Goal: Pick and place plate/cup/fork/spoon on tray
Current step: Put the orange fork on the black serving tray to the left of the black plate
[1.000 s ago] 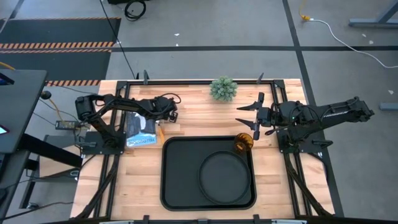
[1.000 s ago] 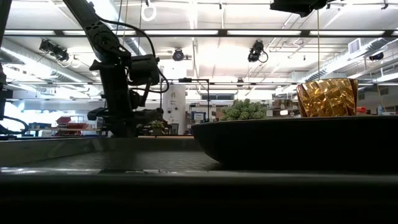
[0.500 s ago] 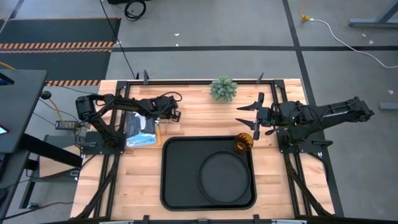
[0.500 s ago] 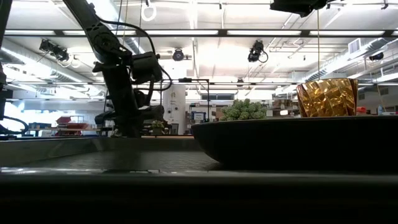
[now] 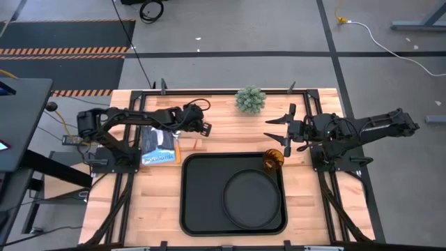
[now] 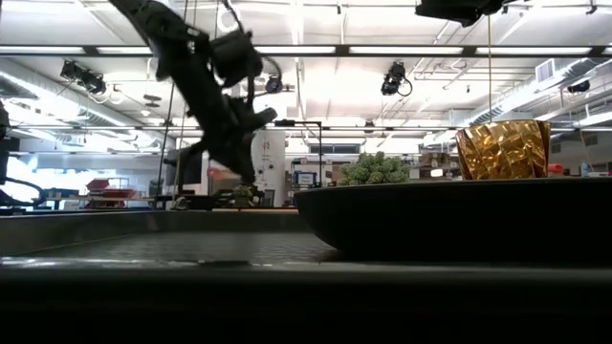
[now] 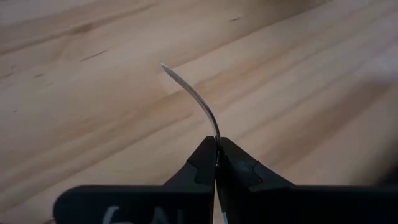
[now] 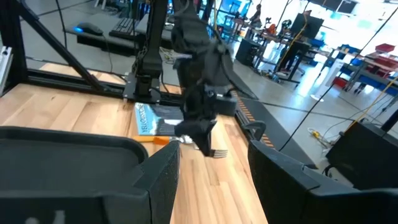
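Observation:
My left gripper (image 5: 203,130) is shut on the fork (image 8: 214,151), above the bare wood just beyond the tray's far left corner; it also shows in the low view (image 6: 241,162). The black tray (image 5: 202,199) lies at the near middle. The round black plate (image 5: 249,197) lies in its right half. The amber cup (image 5: 272,160) stands upright in the tray's far right corner. An orange handle (image 5: 178,149), likely the spoon's, lies beside a blue packet. My right gripper (image 5: 270,130) is open and empty, just beyond the cup. My left gripper pinches the fork's thin metal part (image 7: 216,138) between its two fingertips, edge-on. The curved metal end (image 7: 186,87) sticks out forward past the tips, along the fingers. The fork hangs clear of the table, with its tines (image 8: 215,152) below the fingers. The handle is hidden.
A blue packet (image 5: 159,148) lies on the table's left part, under my left arm. A small green plant (image 5: 250,99) stands at the far edge. Bare wood lies between the plant and the tray, and the tray's left half is bare.
My left gripper has risen from the table by the blue packet and gone toward the table's right edge, and has shut. The fork has come up with it, lifted clear of the wood. My right arm has kept still.

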`<act>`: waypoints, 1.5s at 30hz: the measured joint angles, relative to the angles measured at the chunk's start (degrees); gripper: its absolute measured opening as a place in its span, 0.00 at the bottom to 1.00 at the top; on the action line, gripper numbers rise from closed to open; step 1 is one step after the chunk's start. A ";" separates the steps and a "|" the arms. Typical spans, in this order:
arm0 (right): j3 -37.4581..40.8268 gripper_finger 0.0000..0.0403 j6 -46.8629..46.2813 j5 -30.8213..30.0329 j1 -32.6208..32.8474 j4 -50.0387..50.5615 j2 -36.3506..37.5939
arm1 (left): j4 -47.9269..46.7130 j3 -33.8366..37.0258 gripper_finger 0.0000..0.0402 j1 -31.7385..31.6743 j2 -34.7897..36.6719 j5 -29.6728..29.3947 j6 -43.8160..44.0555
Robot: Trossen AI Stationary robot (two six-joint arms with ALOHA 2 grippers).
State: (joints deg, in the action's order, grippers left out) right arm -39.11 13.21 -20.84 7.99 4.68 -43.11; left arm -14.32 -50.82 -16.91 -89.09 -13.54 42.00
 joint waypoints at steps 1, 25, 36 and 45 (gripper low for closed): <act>0.00 0.49 -0.03 0.00 0.02 0.01 0.02 | -0.66 -0.99 0.03 1.25 0.06 -0.72 0.34; 0.00 0.49 0.70 0.00 0.09 0.38 0.00 | -0.54 -9.21 0.03 37.15 -9.65 -14.82 31.69; 0.00 0.49 3.04 2.38 0.07 -0.32 0.00 | -39.70 -36.56 0.03 40.67 -24.65 -10.16 43.14; 0.00 0.49 4.02 4.25 0.07 -1.76 0.00 | -51.64 -49.81 0.03 40.65 -36.42 -6.06 43.67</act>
State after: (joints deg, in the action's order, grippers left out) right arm -39.11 17.23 -16.59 8.05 2.92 -43.11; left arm -65.96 -100.64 23.75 -125.51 -19.61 85.67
